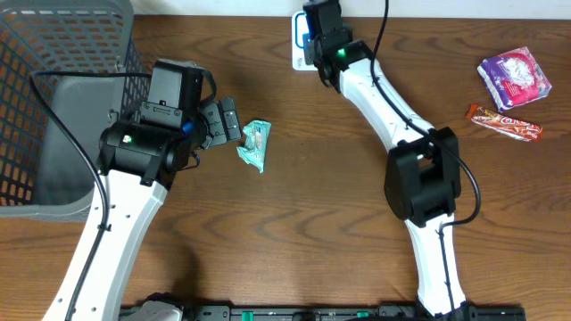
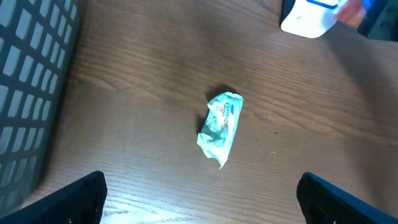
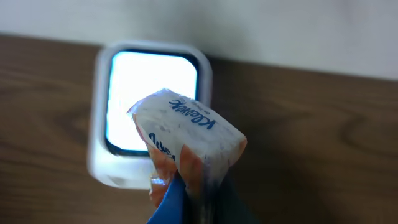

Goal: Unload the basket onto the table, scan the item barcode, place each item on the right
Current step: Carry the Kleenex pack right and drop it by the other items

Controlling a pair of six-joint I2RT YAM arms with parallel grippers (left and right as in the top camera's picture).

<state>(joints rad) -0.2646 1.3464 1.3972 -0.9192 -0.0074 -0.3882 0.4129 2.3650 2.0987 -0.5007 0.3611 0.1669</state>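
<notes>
A dark wood tabletop (image 1: 294, 232) runs back to a pale wall, and the work is at that far edge. The Kleenex tissue pack (image 3: 186, 140) sits pinched in my right gripper (image 3: 191, 191), jaws shut on its lower end. It hangs just in front of the lit window of the white barcode scanner (image 3: 99, 155), overlapping the window's lower right corner in the wrist view.

I judge the step in hand to be presenting the pack to the reader. The printed face I can see carries the brand name, and I cannot tell where the barcode is. To do this well, I would centre the pack on the bright window rather than its corner. I would turn the wrist slowly so each face squares up to the glass in turn. A soft pack can crease over the code, so a flat face matters. My fingers should stay clear of the print.

My left gripper (image 1: 229, 121) is wide open and holds nothing. It hovers above a crumpled teal wrapper packet (image 2: 221, 127) near the grey mesh basket (image 1: 53, 53). Well to the right lie a purple packet (image 1: 515, 77) and a red snack bar (image 1: 504, 122).
</notes>
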